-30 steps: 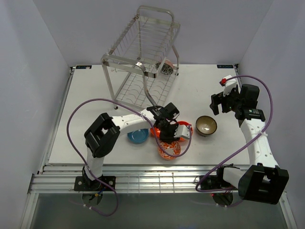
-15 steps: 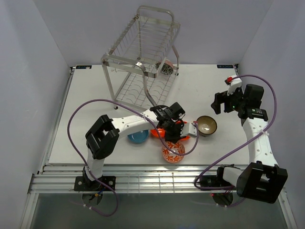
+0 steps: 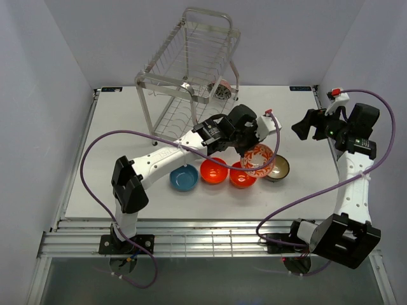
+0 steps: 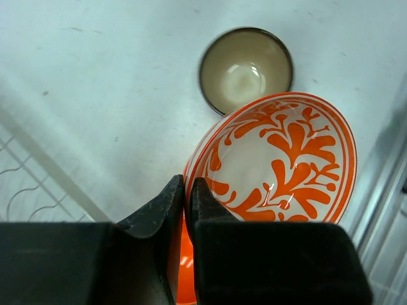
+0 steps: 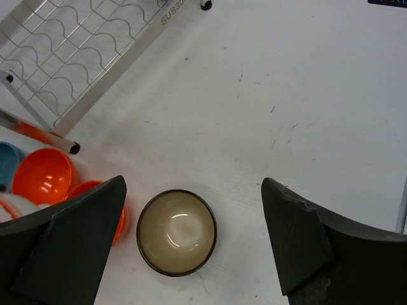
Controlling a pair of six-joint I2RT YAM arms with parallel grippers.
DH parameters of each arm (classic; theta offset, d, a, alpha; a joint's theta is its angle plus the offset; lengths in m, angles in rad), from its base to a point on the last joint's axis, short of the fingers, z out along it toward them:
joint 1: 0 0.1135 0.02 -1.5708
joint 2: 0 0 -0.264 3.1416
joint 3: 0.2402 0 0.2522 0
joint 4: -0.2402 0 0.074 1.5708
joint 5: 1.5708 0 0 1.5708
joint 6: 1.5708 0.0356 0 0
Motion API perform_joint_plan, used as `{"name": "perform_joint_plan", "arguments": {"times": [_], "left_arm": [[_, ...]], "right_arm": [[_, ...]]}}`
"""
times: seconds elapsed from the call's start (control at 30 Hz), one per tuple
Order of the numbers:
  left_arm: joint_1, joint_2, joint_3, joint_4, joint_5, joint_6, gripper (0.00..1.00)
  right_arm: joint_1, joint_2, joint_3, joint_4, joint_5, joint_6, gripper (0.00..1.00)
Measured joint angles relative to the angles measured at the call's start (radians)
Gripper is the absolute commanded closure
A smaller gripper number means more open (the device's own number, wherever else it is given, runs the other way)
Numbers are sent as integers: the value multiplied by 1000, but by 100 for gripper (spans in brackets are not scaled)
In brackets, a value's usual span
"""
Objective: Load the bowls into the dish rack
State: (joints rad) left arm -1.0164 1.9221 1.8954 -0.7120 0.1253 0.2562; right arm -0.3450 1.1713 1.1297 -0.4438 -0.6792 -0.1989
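Note:
My left gripper (image 3: 250, 143) is shut on the rim of the red-and-white patterned bowl (image 3: 258, 159) and holds it tilted in the air above the table, in front of the dish rack (image 3: 191, 76). In the left wrist view the fingers (image 4: 186, 190) pinch that bowl's (image 4: 286, 159) left rim. On the table sit the blue bowl (image 3: 184, 178), two orange bowls (image 3: 214, 170) (image 3: 241, 176) and the dark brown bowl (image 3: 278, 168). A grey patterned bowl (image 3: 220, 91) shows in the back of the rack's lower tier. My right gripper (image 3: 306, 124) is open and empty, high above the brown bowl (image 5: 177, 232).
The rack's slotted lower tier (image 5: 82, 51) lies far left of the right gripper. The table's right edge (image 3: 327, 136) is close beside the right arm. The left arm's purple cable (image 3: 102, 143) loops over the table's left part.
My left gripper has lifted the red-and-white bowl off the table front and carried it back and right. My right arm has drawn back to the right.

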Motion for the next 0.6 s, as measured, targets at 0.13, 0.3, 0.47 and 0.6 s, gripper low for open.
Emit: {"name": "perform_joint_plan", "arguments": {"times": [0.13,0.3,0.47,0.6], "left_arm": [[0,0,21,44,-166,-91,100],[2,19,61,43,-340,-157,100],[2,50,124,46,-449,-194,100],[2,76,177,48,-517,-245,100]], "right_arm": [[0,-47,0,-5,-10,14,2],[-6,-105,-8,-5,-50,8,9],[-6,-132,-48,-25,-121,6,15],[8,-135,-100,6,-129,50,20]]}}
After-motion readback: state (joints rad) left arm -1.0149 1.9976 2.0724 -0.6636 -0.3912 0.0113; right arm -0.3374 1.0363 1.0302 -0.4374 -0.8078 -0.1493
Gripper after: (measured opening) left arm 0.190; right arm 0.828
